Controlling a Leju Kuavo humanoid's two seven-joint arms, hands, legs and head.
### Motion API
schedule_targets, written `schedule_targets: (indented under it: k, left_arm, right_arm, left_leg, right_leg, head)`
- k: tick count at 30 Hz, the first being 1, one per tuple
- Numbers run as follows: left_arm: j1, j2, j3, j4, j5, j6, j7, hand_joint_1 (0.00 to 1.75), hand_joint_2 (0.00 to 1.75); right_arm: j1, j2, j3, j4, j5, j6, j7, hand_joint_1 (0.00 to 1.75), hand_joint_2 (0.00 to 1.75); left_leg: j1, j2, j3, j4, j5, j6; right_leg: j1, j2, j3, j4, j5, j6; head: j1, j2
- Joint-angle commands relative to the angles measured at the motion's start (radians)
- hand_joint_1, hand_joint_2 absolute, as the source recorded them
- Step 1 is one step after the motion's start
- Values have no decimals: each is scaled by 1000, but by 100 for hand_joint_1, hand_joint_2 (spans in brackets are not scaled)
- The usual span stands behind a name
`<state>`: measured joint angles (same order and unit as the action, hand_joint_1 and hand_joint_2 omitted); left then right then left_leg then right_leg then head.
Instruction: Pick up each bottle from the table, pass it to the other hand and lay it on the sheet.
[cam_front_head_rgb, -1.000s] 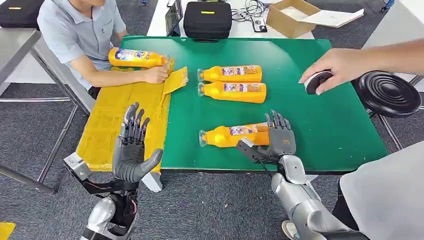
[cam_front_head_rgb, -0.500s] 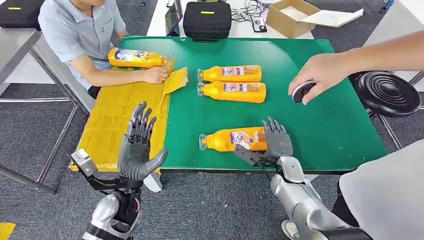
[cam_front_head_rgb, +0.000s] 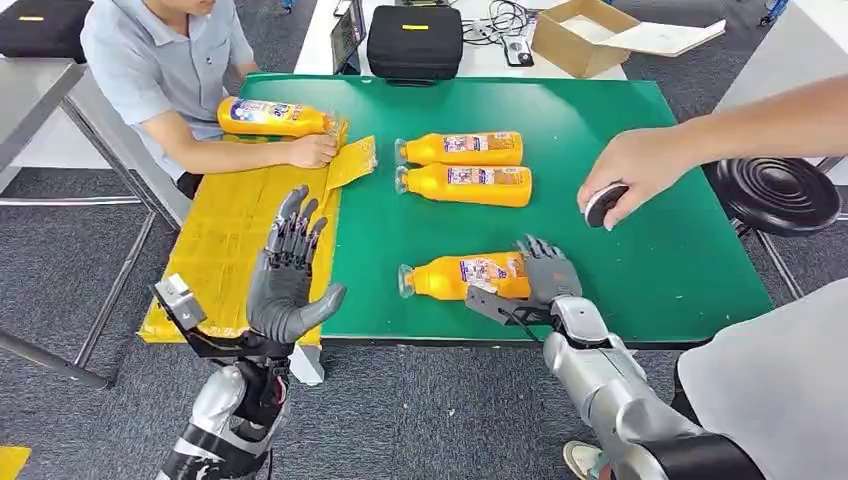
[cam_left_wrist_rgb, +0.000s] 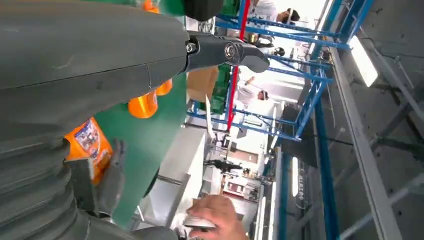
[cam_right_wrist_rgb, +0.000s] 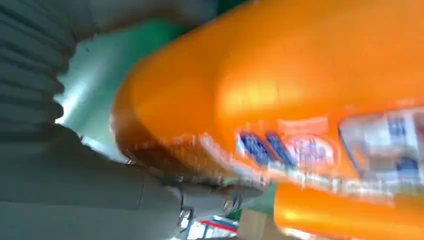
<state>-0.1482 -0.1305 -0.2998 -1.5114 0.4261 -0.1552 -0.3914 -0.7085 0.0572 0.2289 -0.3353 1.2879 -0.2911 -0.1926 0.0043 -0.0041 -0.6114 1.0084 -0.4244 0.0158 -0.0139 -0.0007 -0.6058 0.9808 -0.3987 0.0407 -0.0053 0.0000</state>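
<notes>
Our right hand (cam_front_head_rgb: 548, 278) wraps the base of the nearest bottle (cam_front_head_rgb: 462, 275) at lower centre, grasping it for lifting; our left hand (cam_front_head_rgb: 283, 280) waits released, fingers spread, above the yellow sheet (cam_front_head_rgb: 220, 235) to receive it.

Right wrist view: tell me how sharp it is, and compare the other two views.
Right wrist view: the bottle is so close that its label is smeared and soft. Head view: evenly lit and sharp, bottle labels clear. Left wrist view: blown-out brightness at the far end, the left hand a dark foreground mass.
</notes>
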Motion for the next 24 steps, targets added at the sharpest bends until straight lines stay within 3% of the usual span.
schedule_targets:
  k: [1, 13, 16, 17, 19, 21, 24]
  left_arm:
    - [-54, 9, -26, 85, 4, -6, 1, 0, 175]
    - [-53, 14, -21, 81, 4, -7, -1, 0, 175]
    - [-35, -7, 13, 66, -81, 147, -33, 0, 175]
    - [-36, -15, 28, 68, -249, 347, -105, 0, 175]
    - [-57, -27, 61, 147, -404, 584, -97, 0, 175]
    - [-63, -35, 88, 226, -363, 564, -78, 0, 175]
    - [-31, -54, 125, 288, -222, 479, -46, 0, 175]
  right_arm:
    - [1, -11, 26, 86, -24, 4, -44, 175, 175]
    - [23, -13, -12, 80, -73, 12, -77, 175, 175]
    - [46, 15, -103, 49, -209, -44, -224, 175, 175]
    - [56, 42, -153, 26, -291, -61, -311, 175, 175]
    - [74, 99, -231, -37, -447, -64, -435, 175, 175]
    - [113, 137, -253, -143, -580, -44, -500, 175, 175]
    - [236, 162, -192, -439, -845, 18, -500, 175, 175]
  left_leg:
    - [1, -2, 4, -1, -1, -1]
    - [1, -2, 5, -1, -1, -1]
    - [1, -2, 7, -2, -1, -1]
    - [1, -1, 5, -1, -1, -1]
    - [1, 1, 5, -2, -1, -1]
    - [1, 3, 5, -2, -1, -2]
    - [0, 3, 5, -2, -1, -2]
  right_leg:
    - [1, -3, 5, -1, -1, -1]
    - [1, -3, 6, -2, -2, -2]
    - [1, -3, 7, -2, -2, -2]
    - [1, -1, 6, -2, -1, -2]
    - [1, 0, 5, -2, -1, -2]
    - [1, 2, 4, -1, -1, -2]
    - [1, 2, 4, -1, -1, -2]
  head:
    - [0, 0]
    - [0, 0]
    - [0, 0]
    - [0, 0]
    - [0, 0]
    - [0, 0]
    - [0, 0]
